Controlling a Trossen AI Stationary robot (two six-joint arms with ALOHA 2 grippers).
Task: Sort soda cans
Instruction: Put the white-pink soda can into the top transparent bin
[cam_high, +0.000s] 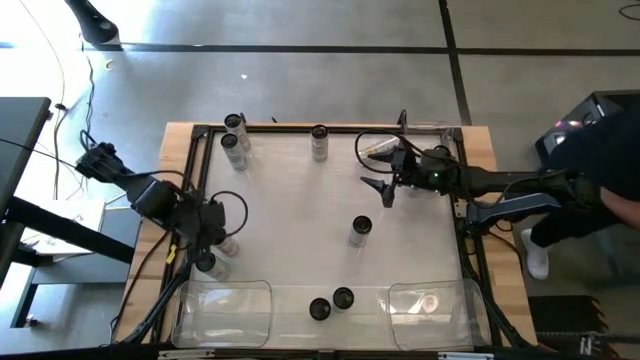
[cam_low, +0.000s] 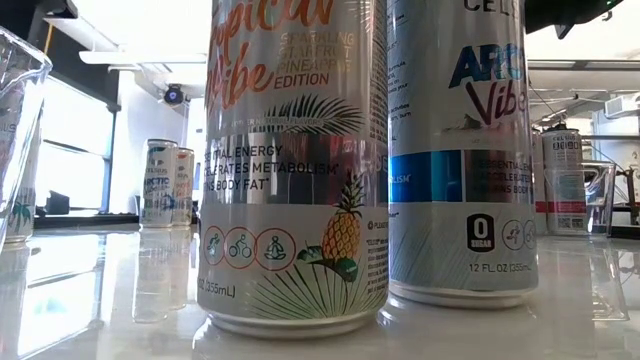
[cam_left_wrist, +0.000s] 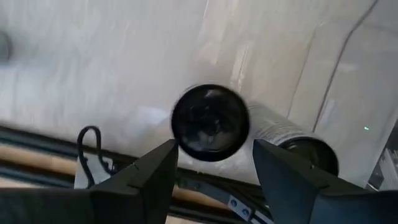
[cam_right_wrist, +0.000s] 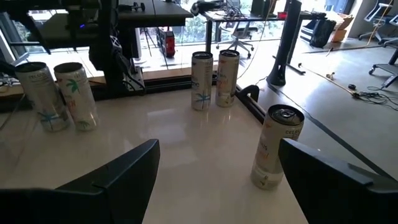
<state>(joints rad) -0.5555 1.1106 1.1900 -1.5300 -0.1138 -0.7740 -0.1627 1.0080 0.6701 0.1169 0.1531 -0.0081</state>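
Several soda cans stand upright on the white table. Two stand at the left edge (cam_high: 206, 263), two at the far left corner (cam_high: 236, 138), one at the far edge (cam_high: 319, 141), one in the middle (cam_high: 360, 230) and two at the near edge (cam_high: 331, 304). My left gripper (cam_high: 212, 240) hangs open, pointing down, above the left-edge pair. In its wrist view one dark can top (cam_left_wrist: 210, 121) lies just beyond the spread fingers, with a second can (cam_left_wrist: 298, 142) beside it. My right gripper (cam_high: 385, 186) waits open over the table's far right part, level, facing the left side (cam_right_wrist: 217, 180).
Two clear plastic bins stand at the near edge, one left (cam_high: 222, 312) and one right (cam_high: 432, 305). A dark frame rail (cam_high: 195, 180) runs along the table's left side, close to the left gripper. In the low view, the two near cans (cam_low: 290, 170) fill the foreground.
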